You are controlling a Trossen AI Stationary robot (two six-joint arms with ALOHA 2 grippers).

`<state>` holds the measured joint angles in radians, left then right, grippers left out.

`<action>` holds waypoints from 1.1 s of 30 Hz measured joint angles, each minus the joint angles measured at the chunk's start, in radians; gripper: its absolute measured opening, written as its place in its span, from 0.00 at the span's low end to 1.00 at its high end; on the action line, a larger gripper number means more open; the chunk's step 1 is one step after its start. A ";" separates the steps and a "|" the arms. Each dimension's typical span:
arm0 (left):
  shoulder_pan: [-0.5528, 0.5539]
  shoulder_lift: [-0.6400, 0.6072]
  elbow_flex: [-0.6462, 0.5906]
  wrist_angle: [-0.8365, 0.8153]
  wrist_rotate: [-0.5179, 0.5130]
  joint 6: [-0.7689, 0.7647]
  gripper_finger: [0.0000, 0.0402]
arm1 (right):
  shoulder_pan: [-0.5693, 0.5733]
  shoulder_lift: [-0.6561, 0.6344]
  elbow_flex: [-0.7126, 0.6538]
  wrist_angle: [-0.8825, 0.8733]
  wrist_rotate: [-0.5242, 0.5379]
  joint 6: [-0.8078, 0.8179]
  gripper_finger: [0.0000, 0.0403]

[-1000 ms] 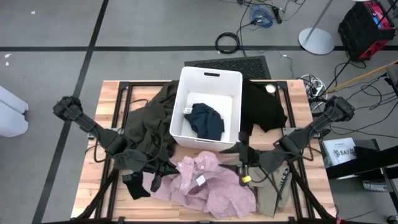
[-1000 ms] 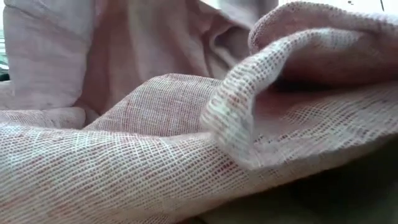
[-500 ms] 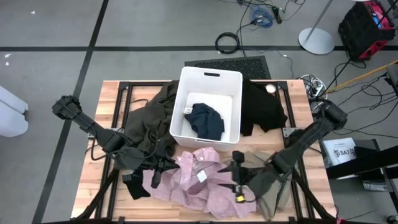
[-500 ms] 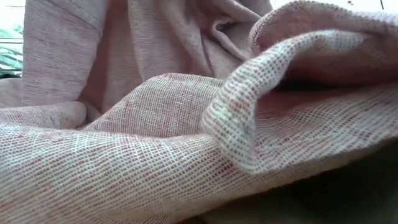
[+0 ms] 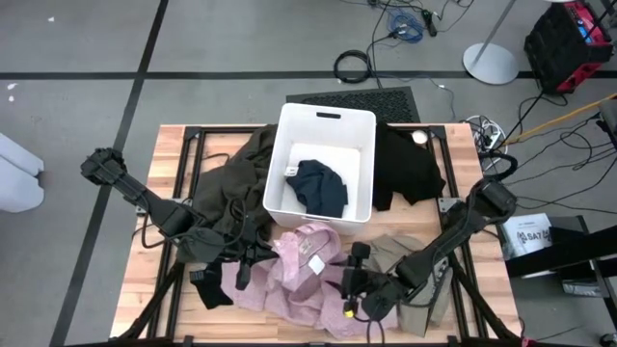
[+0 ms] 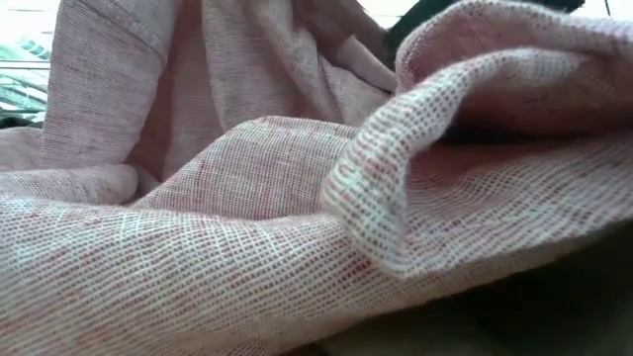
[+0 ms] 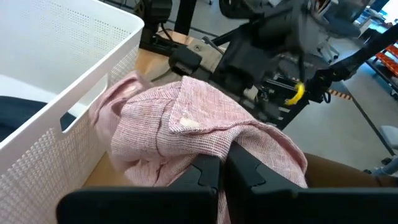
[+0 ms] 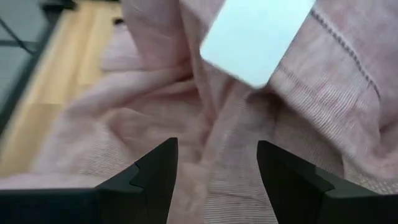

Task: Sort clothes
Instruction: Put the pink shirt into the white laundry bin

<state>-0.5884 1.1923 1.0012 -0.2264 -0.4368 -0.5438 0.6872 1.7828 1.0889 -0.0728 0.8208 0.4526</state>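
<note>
Ahead of the right claw, whose fingers stand apart, the pink garment fills the way, its white tag just beyond. The white bin walls off the far side. Behind the claw lies tan cloth. The left claw, pinched into the pink fabric, blocks the opposite edge; dark olive and black clothes lie past it.
</note>
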 joint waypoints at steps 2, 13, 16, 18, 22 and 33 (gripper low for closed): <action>0.000 0.000 0.000 0.000 0.000 0.000 0.02 | 0.000 0.019 0.000 0.002 0.026 0.004 0.52; 0.000 0.000 0.000 0.000 -0.003 0.000 0.02 | -0.008 0.042 0.000 -0.004 0.122 0.030 0.40; 0.000 0.000 0.000 0.000 -0.009 0.000 0.02 | -0.014 0.047 0.000 -0.006 0.120 0.040 0.35; 0.000 0.000 0.000 0.000 -0.009 0.000 0.02 | -0.020 0.052 0.000 -0.006 0.120 0.046 0.31; 0.001 0.000 0.000 0.000 -0.009 0.000 0.02 | -0.036 0.053 0.000 -0.020 0.119 0.082 0.21; -0.001 0.000 0.000 0.000 0.076 0.001 0.04 | -0.053 0.049 0.000 -0.043 0.086 0.089 0.00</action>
<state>-0.5896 1.1923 1.0012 -0.2268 -0.3603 -0.5427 0.6343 1.8321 1.0889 -0.1163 0.9065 0.5412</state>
